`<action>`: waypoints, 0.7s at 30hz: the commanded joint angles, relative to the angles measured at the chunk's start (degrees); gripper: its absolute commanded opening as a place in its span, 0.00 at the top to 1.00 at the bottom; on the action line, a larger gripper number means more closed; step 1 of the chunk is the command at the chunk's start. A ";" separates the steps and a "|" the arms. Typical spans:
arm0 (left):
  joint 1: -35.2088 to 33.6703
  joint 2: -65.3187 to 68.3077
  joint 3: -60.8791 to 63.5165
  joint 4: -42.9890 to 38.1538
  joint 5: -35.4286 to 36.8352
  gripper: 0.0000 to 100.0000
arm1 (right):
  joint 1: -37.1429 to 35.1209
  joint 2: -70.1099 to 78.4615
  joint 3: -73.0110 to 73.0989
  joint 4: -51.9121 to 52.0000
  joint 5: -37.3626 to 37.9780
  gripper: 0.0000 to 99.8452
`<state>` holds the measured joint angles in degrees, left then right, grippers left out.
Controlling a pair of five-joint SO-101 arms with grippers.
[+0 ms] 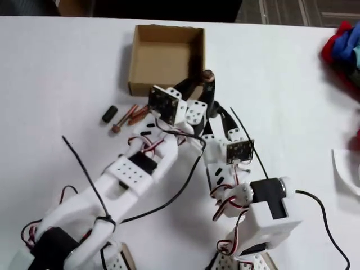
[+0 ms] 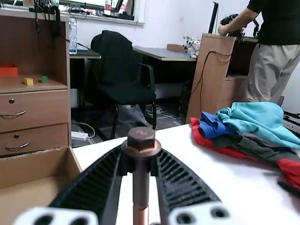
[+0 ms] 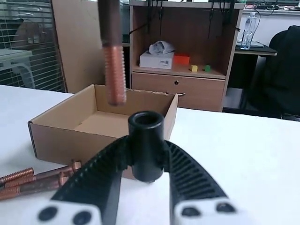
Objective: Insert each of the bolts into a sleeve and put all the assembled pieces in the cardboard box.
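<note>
My left gripper [image 2: 140,161] is shut on a copper bolt [image 2: 141,140] just under its hex head, the shank pointing down. In the high view that bolt [image 1: 208,76] stands beside the cardboard box's [image 1: 169,56] near right corner. My right gripper [image 3: 146,157] is shut on a black sleeve [image 3: 146,136], held upright with its bore facing up. The bolt's threaded tip [image 3: 115,75] hangs just above the sleeve's opening, slightly to one side and apart from it. Three loose bolts [image 1: 129,116] and a loose black sleeve [image 1: 109,114] lie on the table beside the box's near left corner.
The open box [image 3: 101,124] is empty where I can see into it. A pile of coloured clothes [image 1: 343,48] lies at the table's far right, with a white object [image 1: 346,169] at the right edge. Both arms' cables [image 1: 169,197] cross the near table.
</note>
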<state>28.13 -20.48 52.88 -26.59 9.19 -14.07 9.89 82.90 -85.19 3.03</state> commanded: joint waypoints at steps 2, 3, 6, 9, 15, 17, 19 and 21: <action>0.35 1.67 -5.93 -3.78 0.44 0.97 | -0.48 0.13 -1.32 -1.36 -0.35 0.98; 0.35 2.37 -6.73 -3.87 0.44 0.97 | -0.48 0.13 -1.32 -1.36 -0.35 0.98; 0.35 4.13 -8.13 -3.96 0.44 0.97 | -0.48 0.22 -1.32 -1.36 -0.35 0.98; 1.67 5.19 -8.13 -4.04 0.44 0.97 | -0.48 0.22 -1.32 -1.36 -0.35 0.98; 5.27 5.54 -8.13 -4.04 0.09 0.97 | -0.48 0.22 -1.32 -1.27 -0.35 0.98; 5.01 5.54 -7.87 -3.96 0.09 0.97 | -0.40 0.22 -1.32 -1.27 -0.35 0.98; 4.57 5.54 -7.78 -3.87 0.09 0.97 | -0.40 0.22 -1.32 -1.27 -0.35 0.98; 3.78 5.54 -7.78 -3.87 0.09 0.97 | -0.40 0.22 -1.32 -1.27 -0.35 0.98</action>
<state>32.70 -14.33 48.40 -29.05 9.19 -14.07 10.24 82.90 -85.19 3.03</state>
